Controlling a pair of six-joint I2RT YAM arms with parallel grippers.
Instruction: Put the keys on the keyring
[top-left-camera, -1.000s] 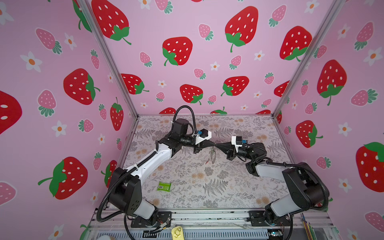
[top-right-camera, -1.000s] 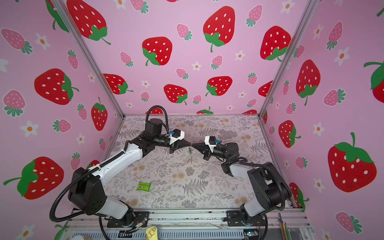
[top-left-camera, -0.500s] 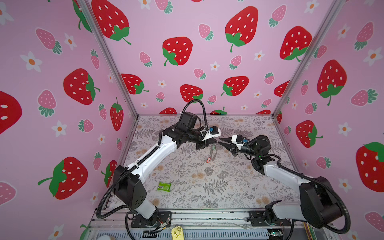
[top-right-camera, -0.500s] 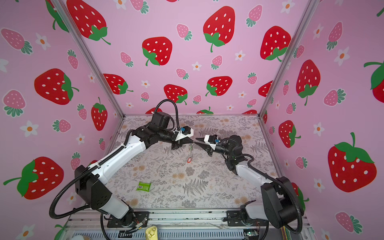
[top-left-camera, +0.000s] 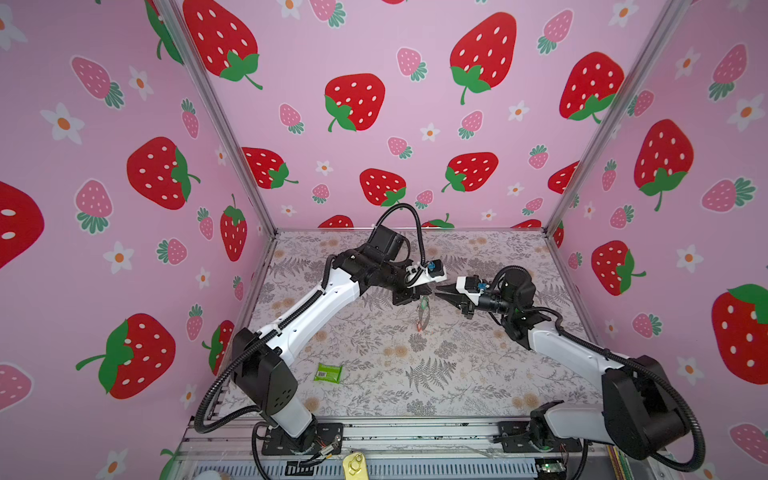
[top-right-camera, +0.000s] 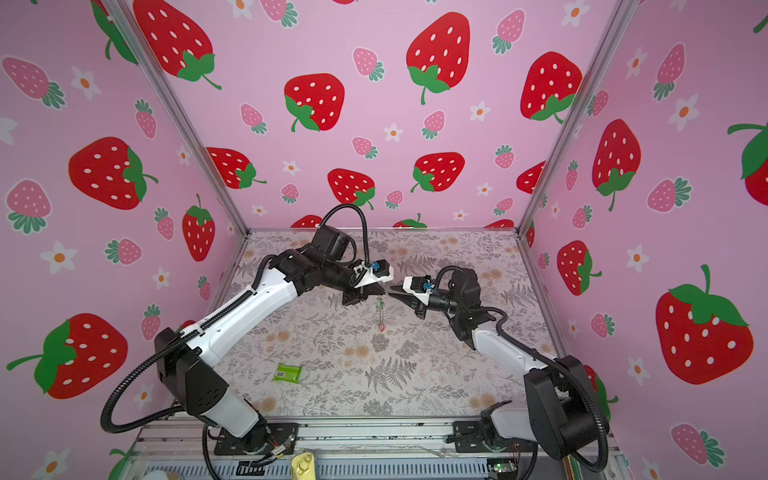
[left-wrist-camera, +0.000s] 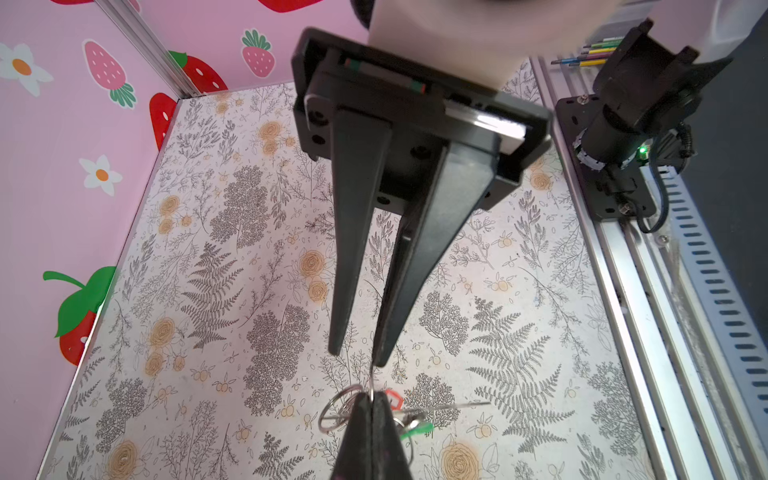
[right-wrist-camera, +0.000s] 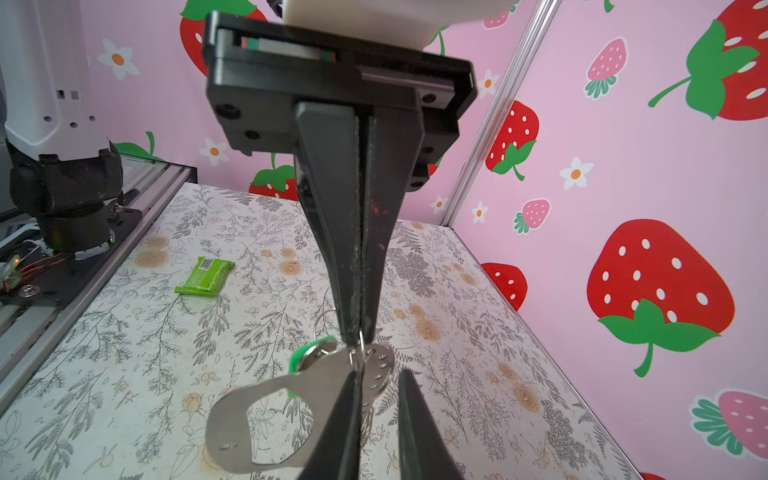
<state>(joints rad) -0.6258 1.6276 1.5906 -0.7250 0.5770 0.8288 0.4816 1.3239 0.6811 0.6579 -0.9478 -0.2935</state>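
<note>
The keyring (right-wrist-camera: 232, 419) is held up in the air above the back half of the table (top-left-camera: 415, 374), near the middle, between the two grippers. In the right wrist view it is seen as a flat grey loop with an oval opening, joined to thin silver rings (left-wrist-camera: 338, 409) and to a small round disc (right-wrist-camera: 380, 365) marked with rows of dots. No writing can be read on the loop or the disc.

A green key tag (right-wrist-camera: 297, 363) is pressed against the upper end of the loop, and a red key tag (left-wrist-camera: 392, 398) is seen just beside the rings. In both top views the whole bundle hangs as one thin string, green above and red at the lower end.

The bundle is carried by the left gripper (right-wrist-camera: 359, 338): its jaws are pressed together and pinch one thin ring at the top. The right gripper (left-wrist-camera: 357, 359) is pointed at it tip to tip, with the jaws a little spread. Whether they touch the bundle cannot be told.

A green packet (right-wrist-camera: 205, 276) lies flat on the table toward the front left, well apart from the bundle. A white label with black barcode lines is carried at one end (the print is too small to be read).
</note>
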